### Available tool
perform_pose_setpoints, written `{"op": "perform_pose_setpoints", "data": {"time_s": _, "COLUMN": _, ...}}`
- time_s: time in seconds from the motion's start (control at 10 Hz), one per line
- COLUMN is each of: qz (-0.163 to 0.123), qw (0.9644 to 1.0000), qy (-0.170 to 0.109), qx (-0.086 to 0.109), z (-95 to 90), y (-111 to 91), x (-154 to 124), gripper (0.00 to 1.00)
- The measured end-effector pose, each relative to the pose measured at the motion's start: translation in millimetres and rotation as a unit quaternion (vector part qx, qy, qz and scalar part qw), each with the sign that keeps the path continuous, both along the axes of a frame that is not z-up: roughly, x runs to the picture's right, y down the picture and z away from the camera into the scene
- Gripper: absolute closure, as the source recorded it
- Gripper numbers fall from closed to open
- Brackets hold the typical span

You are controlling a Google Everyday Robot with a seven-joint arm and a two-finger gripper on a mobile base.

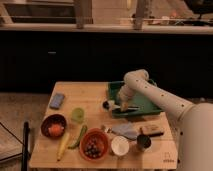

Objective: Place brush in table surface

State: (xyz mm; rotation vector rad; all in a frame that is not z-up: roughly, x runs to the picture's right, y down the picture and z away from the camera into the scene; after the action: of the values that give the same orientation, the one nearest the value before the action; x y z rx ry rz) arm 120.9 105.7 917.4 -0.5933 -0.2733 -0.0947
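Note:
The brush lies level at the green tray's left edge: its pale head (111,105) pokes out over the light-wood table surface (92,95), and its thin light handle runs right along the tray's front. My gripper (120,103) comes down from the white arm (150,92) and is half open, closing on the brush just behind the head, low over the tray rim.
The green tray (147,102) sits at the back right. On the table are a blue sponge (56,100), green cup (77,115), red bowl (53,125), yellow banana (63,145), orange bowl (94,145), white cup (120,145), dark cup (144,142) and grey cloth (125,131).

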Motion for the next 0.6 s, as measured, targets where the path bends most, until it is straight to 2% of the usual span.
{"op": "perform_pose_setpoints", "data": {"time_s": 0.2, "qz": 0.002, "qw": 1.0000, "qy": 0.005, "qx": -0.001, "z": 3.1, "y": 1, "x": 2, "gripper": 0.77}}
{"op": "perform_pose_setpoints", "data": {"time_s": 0.4, "qz": -0.002, "qw": 0.9999, "qy": 0.012, "qx": 0.009, "z": -1.8, "y": -6, "x": 5, "gripper": 0.97}}
{"op": "perform_pose_setpoints", "data": {"time_s": 0.6, "qz": -0.006, "qw": 0.9996, "qy": 0.015, "qx": 0.022, "z": -11.2, "y": -17, "x": 6, "gripper": 1.00}}
